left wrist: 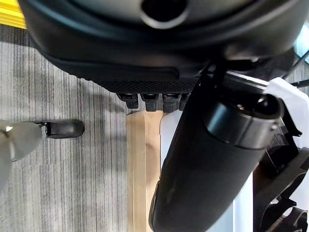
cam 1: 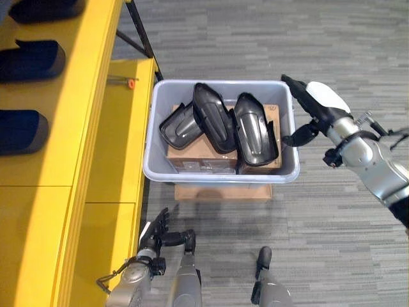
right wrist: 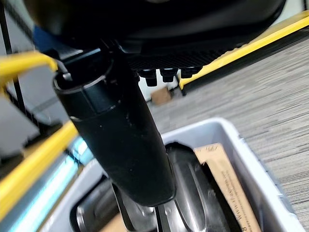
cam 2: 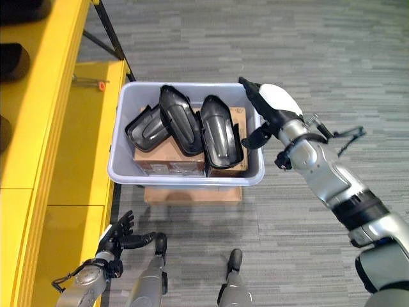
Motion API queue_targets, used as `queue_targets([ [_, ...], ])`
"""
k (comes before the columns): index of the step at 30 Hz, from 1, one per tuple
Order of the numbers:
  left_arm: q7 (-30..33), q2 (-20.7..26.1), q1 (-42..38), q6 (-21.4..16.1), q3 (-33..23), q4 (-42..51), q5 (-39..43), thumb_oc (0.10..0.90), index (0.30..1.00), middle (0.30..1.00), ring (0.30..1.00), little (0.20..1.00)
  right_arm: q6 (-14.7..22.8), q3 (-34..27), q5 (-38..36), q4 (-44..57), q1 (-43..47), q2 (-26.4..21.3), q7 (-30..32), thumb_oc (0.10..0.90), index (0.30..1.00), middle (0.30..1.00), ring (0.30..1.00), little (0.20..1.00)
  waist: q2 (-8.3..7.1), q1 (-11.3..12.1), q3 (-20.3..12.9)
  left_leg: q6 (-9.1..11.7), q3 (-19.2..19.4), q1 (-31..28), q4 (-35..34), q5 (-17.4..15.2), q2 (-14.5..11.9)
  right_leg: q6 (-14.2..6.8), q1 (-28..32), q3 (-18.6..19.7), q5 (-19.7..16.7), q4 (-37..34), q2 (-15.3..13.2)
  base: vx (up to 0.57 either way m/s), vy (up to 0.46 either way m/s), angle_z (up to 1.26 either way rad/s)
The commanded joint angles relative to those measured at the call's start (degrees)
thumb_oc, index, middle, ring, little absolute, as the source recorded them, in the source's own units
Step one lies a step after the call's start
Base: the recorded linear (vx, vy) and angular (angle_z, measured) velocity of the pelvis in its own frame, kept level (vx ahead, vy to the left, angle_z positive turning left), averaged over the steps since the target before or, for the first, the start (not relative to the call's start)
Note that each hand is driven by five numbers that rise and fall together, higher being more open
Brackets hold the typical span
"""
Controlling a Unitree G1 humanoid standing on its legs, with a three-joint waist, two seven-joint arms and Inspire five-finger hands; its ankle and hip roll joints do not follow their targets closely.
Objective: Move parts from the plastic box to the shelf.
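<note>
A pale grey plastic box [cam 1: 217,174] stands on the floor beside the yellow shelf [cam 1: 83,128]. In it three black moulded parts lean on a cardboard carton [cam 1: 198,157]: one on the left [cam 1: 179,126], one in the middle [cam 1: 214,117], one on the right [cam 1: 254,130]. My right hand [cam 1: 319,105], white-covered, hovers over the box's right rim with straight fingers, open and holding nothing; its wrist view looks down on the right part [right wrist: 188,193]. My left hand [cam 1: 155,235] hangs low by the shelf's edge, open and empty. Several black parts [cam 1: 29,61] lie on the shelf.
A flat cardboard slab [cam 1: 223,192] lies under the box. The shelf's black brace [cam 1: 144,38] runs down behind the box's far left corner. A small orange-tipped pin [cam 1: 131,83] rests on the lower shelf board. Grey carpet [cam 1: 268,38] stretches behind and right of the box.
</note>
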State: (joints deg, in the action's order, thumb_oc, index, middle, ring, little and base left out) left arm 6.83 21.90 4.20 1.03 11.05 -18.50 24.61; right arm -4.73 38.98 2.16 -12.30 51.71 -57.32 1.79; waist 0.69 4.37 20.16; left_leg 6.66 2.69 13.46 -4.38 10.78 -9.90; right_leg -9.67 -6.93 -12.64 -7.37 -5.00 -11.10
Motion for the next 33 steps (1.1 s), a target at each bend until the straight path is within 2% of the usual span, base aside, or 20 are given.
queue_targets([
  [1, 1.1, 3.7, -1.6, -4.8, -0.9, 4.3, 2.0, 0.9, 1.0, 1.0, 1.0, 1.0, 1.1, -0.6, 1.6, -0.5, 9.2, -1.4, 0.9, 0.9, 1.0, 1.0, 1.0, 1.0, -3.94, 0.1, -1.4, 1.1, 1.6, -2.2, 2.2, -4.4, -0.6, 0.5, 2.6, -0.4, 6.3, 1.0, 0.0, 0.0, 0.0, 0.0],
  [2, 1.7, 3.6, -2.2, -5.0, -1.2, 4.2, 2.1, 0.9, 1.0, 1.0, 1.0, 1.0, 1.0, 1.7, 2.3, -0.3, 10.9, -1.6, -0.3, 0.9, 1.0, 1.0, 1.0, 1.0, -4.2, 0.1, -0.6, 1.1, 1.6, -2.0, 2.3, -4.2, -0.7, 0.7, 2.2, -0.4, 6.4, 1.3, 0.1, 0.0, 0.0, 0.0],
  [13, 2.7, 3.4, -3.3, -5.0, -1.9, 3.2, 2.4, 0.9, 1.0, 1.0, 1.0, 1.0, 0.3, 4.4, 4.1, 1.5, 13.0, -1.5, -2.2, 0.9, 1.0, 1.0, 1.0, 1.0, -4.86, 0.1, 1.2, 0.8, 1.7, -0.7, 3.4, -4.8, -0.8, 1.0, 0.5, 0.2, 6.4, 1.9, 0.1, 0.0, -0.002, -0.01],
  [22, 3.8, 2.7, -4.3, -5.1, -3.2, 2.3, 3.0, 0.9, 1.0, 1.0, 1.0, 1.0, -0.7, 1.8, 7.3, 1.2, 7.9, 1.5, -2.9, 0.9, 1.0, 1.0, 1.0, 1.0, -5.43, 0.3, 3.3, 0.8, 1.6, 0.1, 4.2, -4.9, -0.9, 1.1, 0.3, 0.2, 6.3, 1.6, 0.1, 0.0, -0.001, -0.01],
  [28, 4.2, 2.7, -4.5, -5.0, -3.0, 2.3, 3.0, 0.9, 1.0, 1.0, 1.0, 1.0, -1.3, 1.5, 11.2, -0.7, 8.9, 1.8, -1.7, 0.9, 1.0, 1.0, 1.0, 1.0, -5.31, 0.5, 4.6, 0.6, 1.6, 1.8, 5.3, -5.2, -0.7, 1.3, -1.1, 0.2, 6.3, 2.3, -0.1, -0.01, 0.001, 0.01],
  [33, 5.1, 2.4, -4.6, -5.1, -3.7, 2.3, 4.0, 0.9, 1.0, 1.0, 1.0, 1.0, -1.6, -0.9, 10.1, -0.2, 7.7, 2.1, -0.4, 0.9, 1.0, 1.0, 1.0, 1.0, -5.25, 0.4, 5.5, 0.1, 1.3, 4.0, 7.6, -6.1, -0.6, 1.7, -3.2, 0.6, 7.1, 4.8, -0.4, 0.0, 0.0, 0.0],
])
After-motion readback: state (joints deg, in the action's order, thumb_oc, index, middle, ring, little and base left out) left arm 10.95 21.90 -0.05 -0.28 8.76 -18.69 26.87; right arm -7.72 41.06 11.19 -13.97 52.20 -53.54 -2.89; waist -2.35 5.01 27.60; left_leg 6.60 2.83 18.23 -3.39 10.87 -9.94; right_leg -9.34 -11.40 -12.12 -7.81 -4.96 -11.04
